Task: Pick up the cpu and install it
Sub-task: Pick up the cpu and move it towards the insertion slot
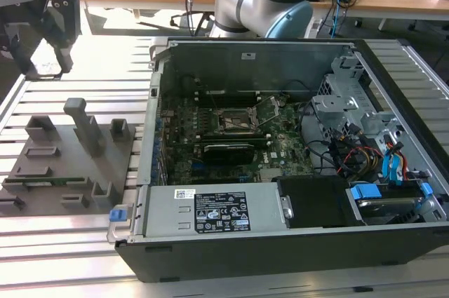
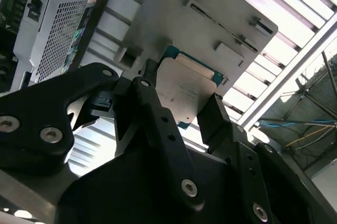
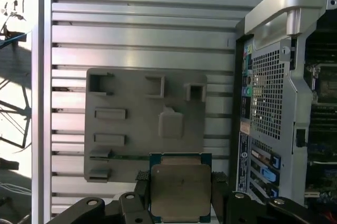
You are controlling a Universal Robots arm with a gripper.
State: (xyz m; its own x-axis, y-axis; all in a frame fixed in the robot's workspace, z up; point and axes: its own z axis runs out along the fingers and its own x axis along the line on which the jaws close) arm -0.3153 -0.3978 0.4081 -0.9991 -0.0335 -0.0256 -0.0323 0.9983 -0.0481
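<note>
While the cpu is in the grip: the black jaws are about half open, gripping the small flat square cpu (image 3: 180, 190) with the pale metal top and green rim, pressing two opposite edges, as both wrist views show (image 2: 184, 89).
Place of the cpu: in the air over the slatted aluminium table (image 3: 131, 39), just at the edge of the grey moulded holder plate (image 3: 131, 124), outside the open dark computer case (image 1: 280, 245).
Attitude: the metal top faces the wrist cameras and the chip sits square between the jaws, not tilted, as far as I can tell.
Socket: the black square socket frame (image 1: 238, 121) lies on the board inside the case, well apart from the jaws; its metal lid seems raised.
Step in hand, my judgement: carrying the chip.
Doing it well: hold the chip level, keep the pressure light and only on the edges, and pass well above the case wall.
Risk: a slip or twist in the jaws would spoil the alignment with the socket.
</note>
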